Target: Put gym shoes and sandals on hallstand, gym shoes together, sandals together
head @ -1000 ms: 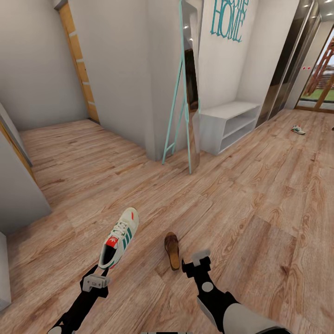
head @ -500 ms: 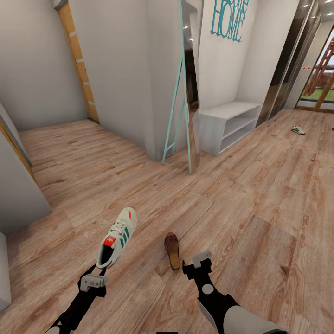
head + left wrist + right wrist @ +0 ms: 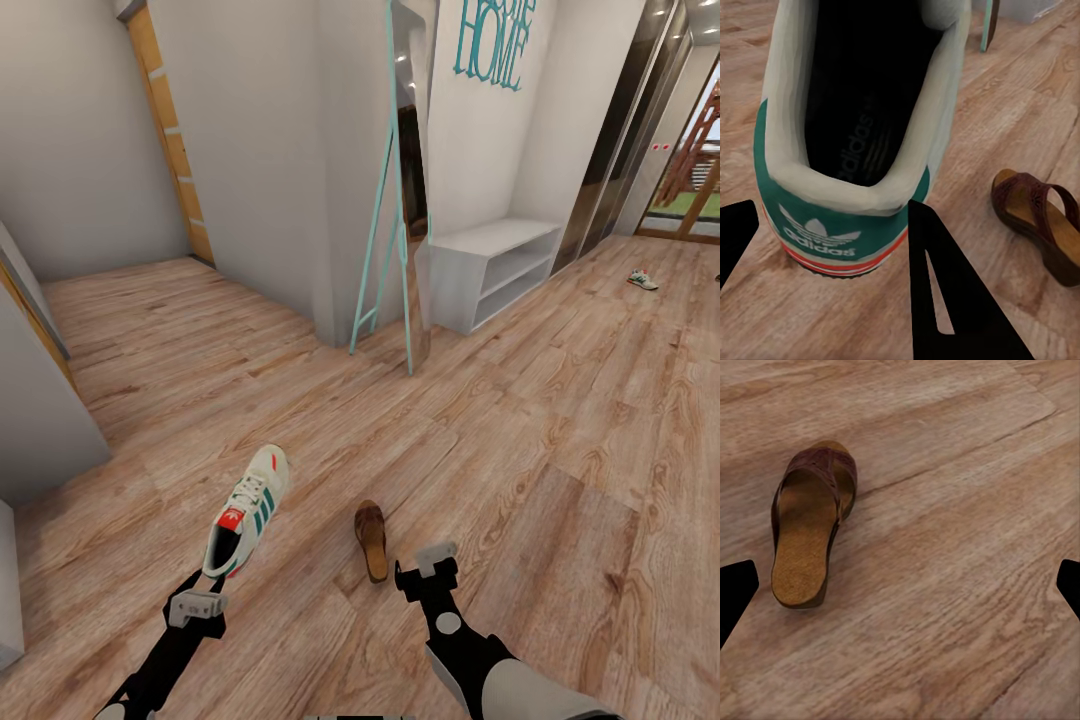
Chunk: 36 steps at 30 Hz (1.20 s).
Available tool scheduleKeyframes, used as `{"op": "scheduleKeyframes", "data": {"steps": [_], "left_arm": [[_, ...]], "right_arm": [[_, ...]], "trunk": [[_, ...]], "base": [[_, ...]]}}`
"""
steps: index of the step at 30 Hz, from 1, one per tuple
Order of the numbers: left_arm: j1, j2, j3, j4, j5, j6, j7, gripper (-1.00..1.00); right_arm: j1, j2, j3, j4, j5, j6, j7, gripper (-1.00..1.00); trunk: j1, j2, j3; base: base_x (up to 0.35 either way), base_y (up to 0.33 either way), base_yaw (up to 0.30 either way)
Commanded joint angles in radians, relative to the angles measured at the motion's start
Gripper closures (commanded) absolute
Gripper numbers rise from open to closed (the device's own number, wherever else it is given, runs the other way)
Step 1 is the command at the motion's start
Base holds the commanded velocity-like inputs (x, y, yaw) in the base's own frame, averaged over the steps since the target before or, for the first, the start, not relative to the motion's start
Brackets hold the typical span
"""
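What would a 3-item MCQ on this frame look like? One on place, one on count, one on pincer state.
1. Where does the hallstand stand?
A. against the wall under the HOME lettering
B. beside the orange door frame
C. in the middle of the floor

2. How many cream gym shoes show in the head view?
A. one
B. two
C. four

3. How is the right pincer?
A. shut on the sandal
B. open, holding nothing
C. shut on a gym shoe

Answers:
1. A, the pale unit sits below the teal letters, next to the leaning mirror.
2. B, a near gym shoe is held in the left pincer and a far gym shoe lies down the corridor.
3. B, in the right wrist view its fingertips are wide apart, with the sandal lying free on the floor.
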Motion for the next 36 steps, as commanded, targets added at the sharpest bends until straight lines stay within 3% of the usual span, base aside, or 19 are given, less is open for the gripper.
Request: {"op": "scheduleKeyframes", "data": {"steps": [1, 12, 36], "left_arm": [[-0.001, 0.0, 0.003, 0.001, 0.002, -0.001, -0.007, 1.0], [-0.002, 0.001, 0.008, 0.0, 0.003, -0.002, -0.005, 1.0], [-0.002, -0.003, 0.01, 0.0, 0.003, -0.003, -0.003, 1.0]], "right_arm": [[0.0, 0.0, 0.004, 0.001, 0.007, 0.0, -0.01, -1.0], [0.013, 0.0, 0.002, 0.001, 0.007, 0.0, -0.025, -1.0], [0.016, 0.0, 0.001, 0.001, 0.007, 0.0, -0.045, -1.0]], "trunk": [[0.0, 0.0, -0.001], [0.0, 0.0, -0.001], [0.0, 0.0, -0.005]], "base": [[0.0, 0.019, 0.0], [0.0, 0.112, 0.0], [0.0, 0.01, 0.0]]}}
